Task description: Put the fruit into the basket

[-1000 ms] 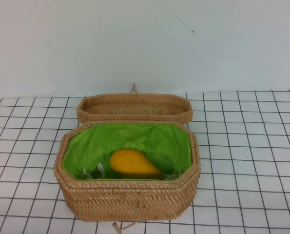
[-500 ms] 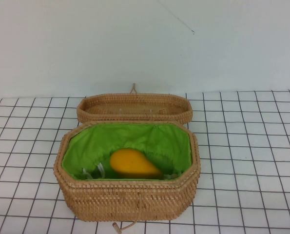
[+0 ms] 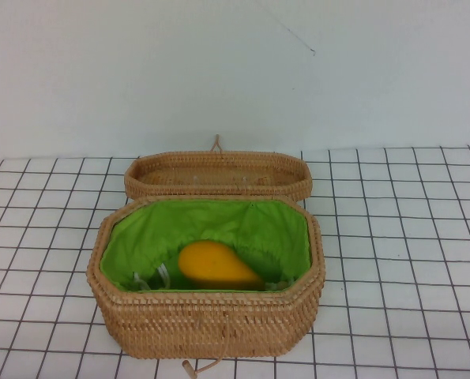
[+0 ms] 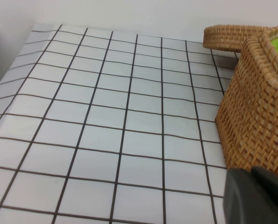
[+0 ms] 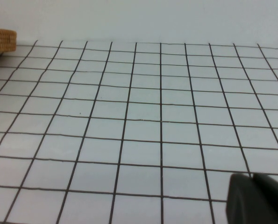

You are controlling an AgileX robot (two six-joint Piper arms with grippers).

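- Yellow-orange and glossy, the elongated mango-shaped fruit (image 3: 216,265) lay in the high view's lower centre, inside the deep octagonal tan wicker basket (image 3: 207,324), resting on its bright green fabric lining (image 3: 219,225); nothing had shifted over the last second, so the task looked complete.
- Behind it, at mid-frame, sat the shallow unlined wicker lid (image 3: 217,175), on the white tablecloth with a black grid (image 3: 408,237). Neither arm showed in this view.
- Woven cane filled the right edge of the left wrist view: the basket's ribbed wall, a sliver of lining at the upper right, the lid's rim beyond. The left gripper (image 4: 256,196) was a dark matte corner at the lower right, beside the basket's wall; whether released or clenched, I cannot tell.
- Smooth gridded cloth filled the right wrist view, lid edge at the upper left. The right gripper (image 5: 258,198), dark, lower right, sat well apart from the basket; state likewise untellable.
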